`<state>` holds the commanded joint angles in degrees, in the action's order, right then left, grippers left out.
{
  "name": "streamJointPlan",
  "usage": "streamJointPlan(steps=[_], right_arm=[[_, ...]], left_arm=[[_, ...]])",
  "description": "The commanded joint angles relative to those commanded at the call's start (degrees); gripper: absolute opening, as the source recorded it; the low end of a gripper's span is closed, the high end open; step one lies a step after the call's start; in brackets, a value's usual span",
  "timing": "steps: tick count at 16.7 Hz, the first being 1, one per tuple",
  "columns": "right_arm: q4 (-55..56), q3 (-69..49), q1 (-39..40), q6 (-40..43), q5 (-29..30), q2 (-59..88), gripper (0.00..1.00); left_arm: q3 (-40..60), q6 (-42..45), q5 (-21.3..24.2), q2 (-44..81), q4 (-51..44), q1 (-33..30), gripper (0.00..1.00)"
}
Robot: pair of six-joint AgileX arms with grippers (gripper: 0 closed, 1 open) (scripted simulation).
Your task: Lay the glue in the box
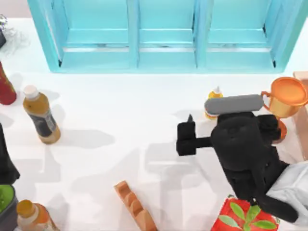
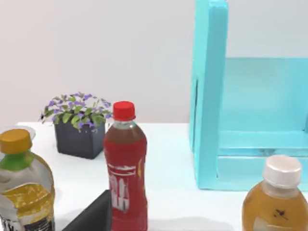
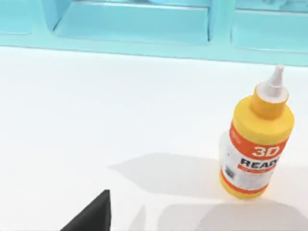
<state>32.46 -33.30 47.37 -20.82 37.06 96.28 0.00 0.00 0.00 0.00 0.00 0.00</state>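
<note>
Fingers are the one thing about the right gripper [image 1: 188, 126] that I cannot judge: whether they are standing open or closed is not clear, though nothing is sitting between them. From above, the right arm is reaching in from the table's lower right, its dark wrist hanging over the white table [image 1: 120, 101], with the gripper's tip pointing toward the box.

Just beside that wrist, on the side toward the box, the glue [image 3: 256, 144] is standing upright, apart from the gripper and untouched. In the right wrist view it is showing a yellow-orange body, a red-and-white label and a white pointed nozzle. Close on its right the trophy [image 1: 285, 98] is rising well above it. The turquoise box [image 1: 168, 36] is lying beyond, along the far edge, its open compartments facing the table.

Judging by its look, the glue is going to handle as a light, smooth plastic bottle, slightly yielding under pressure and easy to tip. The label band around the widest part of the body is offering the best hold; the tapering shoulder and nozzle are likely to slip out of the fingers. The nearby trophy is leaving little room on that side.

Far to the left, the left arm is sitting parked by a red bottle [image 2: 125, 168], a flower pot [image 2: 79, 132] and an amber drink bottle [image 1: 42, 115].
</note>
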Motion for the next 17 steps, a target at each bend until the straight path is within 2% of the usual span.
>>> streamJointPlan(steps=[6,12,17], right_arm=[[9.37,-0.76,-0.92,-2.24,6.41,12.29,1.0],[8.98,-1.6,-1.12,-1.97,6.15,12.32,1.0],[8.56,-9.37,-3.69,-0.18,4.13,18.61,1.0]], left_arm=[[0.0,0.0,0.0,0.0,0.0,0.0,1.0],[0.0,0.0,0.0,0.0,0.0,0.0,1.0],[0.0,0.0,0.0,0.0,0.0,0.0,1.0]])
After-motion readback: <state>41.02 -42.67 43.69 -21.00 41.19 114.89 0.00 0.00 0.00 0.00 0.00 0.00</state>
